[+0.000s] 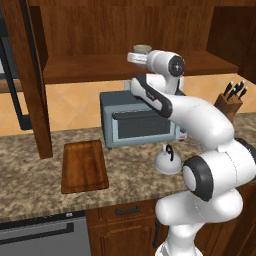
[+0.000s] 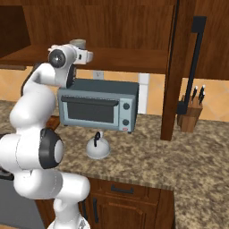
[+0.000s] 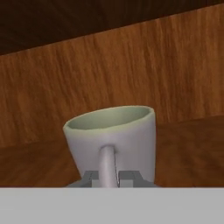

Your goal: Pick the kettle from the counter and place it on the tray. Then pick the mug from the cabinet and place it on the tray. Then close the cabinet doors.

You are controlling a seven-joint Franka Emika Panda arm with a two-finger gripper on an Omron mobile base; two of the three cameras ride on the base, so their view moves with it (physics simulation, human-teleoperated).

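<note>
The jaws (image 3: 107, 178) are pinching tight on the handle of the mug (image 3: 112, 139), which is sitting on the cabinet (image 1: 90, 30) shelf right in front of them, so they should be lifting it straight up slowly before pulling it out toward the tray (image 1: 84, 166).

mug (image 3: 114, 135) base hidden behind gripper (image 3: 107, 178), tray (image 2: 53, 122) in full view on counter

white arm (image 1: 200, 120) raised high, elbow bent; gripper (image 3: 107, 178) level, jaws clamped together
</note>
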